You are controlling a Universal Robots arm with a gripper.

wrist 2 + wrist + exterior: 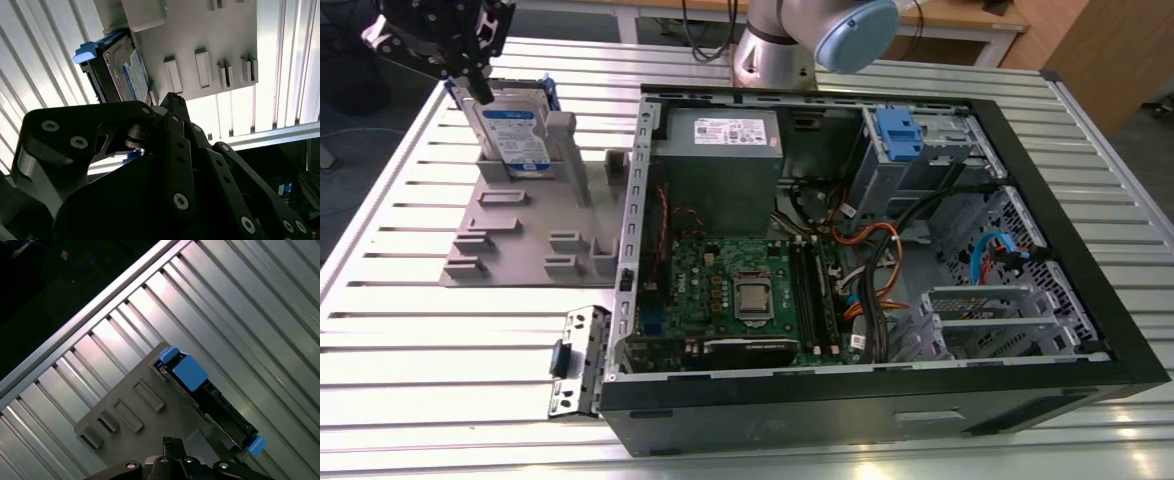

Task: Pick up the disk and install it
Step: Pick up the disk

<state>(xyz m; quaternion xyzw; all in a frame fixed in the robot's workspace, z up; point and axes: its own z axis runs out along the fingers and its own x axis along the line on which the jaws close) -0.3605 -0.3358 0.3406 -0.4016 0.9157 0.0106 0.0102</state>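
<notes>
Slatted metal table (400, 330), open around a silver blue-framed disk (514, 135) upright in a grey holder (507, 240). Black gripper (478, 92) apparently at its top edge; grip unclear.

The claw (474, 88) is cut off at the exterior view's top edge; the grey holder (507, 215) hides the lower part of the disk (511, 135).
</notes>
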